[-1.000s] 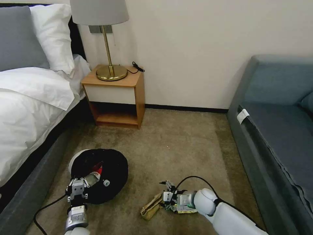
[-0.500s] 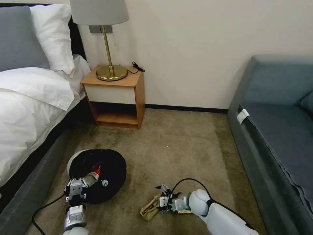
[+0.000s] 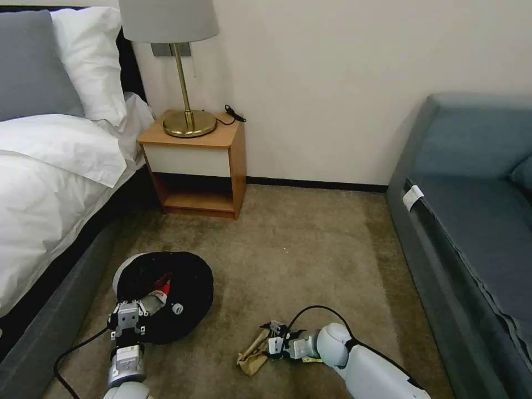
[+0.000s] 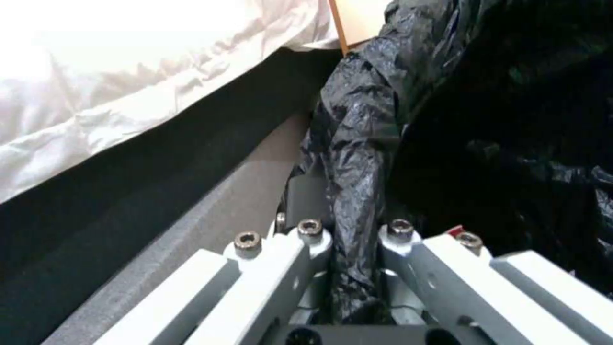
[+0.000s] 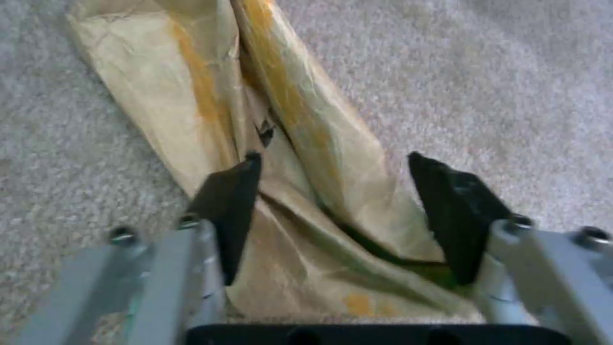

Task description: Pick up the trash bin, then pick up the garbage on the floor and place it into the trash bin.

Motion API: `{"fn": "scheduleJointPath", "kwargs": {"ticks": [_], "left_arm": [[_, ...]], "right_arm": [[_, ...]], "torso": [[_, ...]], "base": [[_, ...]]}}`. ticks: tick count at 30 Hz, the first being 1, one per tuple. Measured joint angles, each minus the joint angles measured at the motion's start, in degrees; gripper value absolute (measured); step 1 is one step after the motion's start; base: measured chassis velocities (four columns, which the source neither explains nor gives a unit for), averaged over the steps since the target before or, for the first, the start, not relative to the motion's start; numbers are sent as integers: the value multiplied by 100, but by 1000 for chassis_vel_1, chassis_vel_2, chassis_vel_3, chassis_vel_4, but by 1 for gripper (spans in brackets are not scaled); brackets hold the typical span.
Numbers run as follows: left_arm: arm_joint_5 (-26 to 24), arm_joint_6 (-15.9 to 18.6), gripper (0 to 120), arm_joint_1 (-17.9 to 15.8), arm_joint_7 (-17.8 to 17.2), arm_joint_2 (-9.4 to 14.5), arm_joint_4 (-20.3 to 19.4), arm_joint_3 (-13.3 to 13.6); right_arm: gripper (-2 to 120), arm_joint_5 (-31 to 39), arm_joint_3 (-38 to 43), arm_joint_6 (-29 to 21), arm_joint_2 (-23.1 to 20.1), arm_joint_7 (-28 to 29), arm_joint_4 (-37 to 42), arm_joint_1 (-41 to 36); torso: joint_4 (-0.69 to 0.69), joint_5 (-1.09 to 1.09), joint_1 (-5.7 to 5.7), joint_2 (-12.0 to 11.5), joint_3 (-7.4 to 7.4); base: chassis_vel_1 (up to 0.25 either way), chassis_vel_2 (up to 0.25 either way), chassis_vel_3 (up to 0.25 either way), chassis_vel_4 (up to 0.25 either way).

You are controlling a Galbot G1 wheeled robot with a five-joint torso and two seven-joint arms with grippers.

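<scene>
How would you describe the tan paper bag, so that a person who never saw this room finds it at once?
Start at the grey sofa on the right and look down to the carpet before it, near the picture's bottom. There the tan paper bag lies flat and crumpled, with the right end effector open around one end. Unlike the black-lined trash bin to its left, it is pale, flat and streaked with yellow.

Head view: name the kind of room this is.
Most likely a hotel bedroom: a bed with white linen and pillows, a wooden nightstand carrying a brass lamp, and a grey-blue sofa across the carpet.
</scene>
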Motion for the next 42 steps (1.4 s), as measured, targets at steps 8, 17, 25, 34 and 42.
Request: {"fn": "scheduleJointPath", "kwargs": {"ticks": [8,17,25,34,42], "left_arm": [[-40,4,2,-49,12,34,68,8],[-81,11,2,-82,26,94,99,24],[-97,12,2,-98,39,110,104,30],[-120,13,2,-73,44,143,88,20],[-121,12,2,-44,44,218,27,10]], "right_arm": [[28,-9,37,36,70,-14,-89,6],[0,-22,165,112,83,-2,-190,4],[0,-25,260,160,150,5,-249,-37],[0,25,506,210,218,17,-251,-117],[0,192,892,216,211,45,-72,-197]], "torso": [[0,0,0,0,0],[0,0,0,0,0],[0,0,0,0,0],[0,0,0,0,0],[0,0,0,0,0]], "base": [[0,0,0,0],[0,0,0,0],[0,0,0,0],[0,0,0,0],[0,0,0,0]]}}
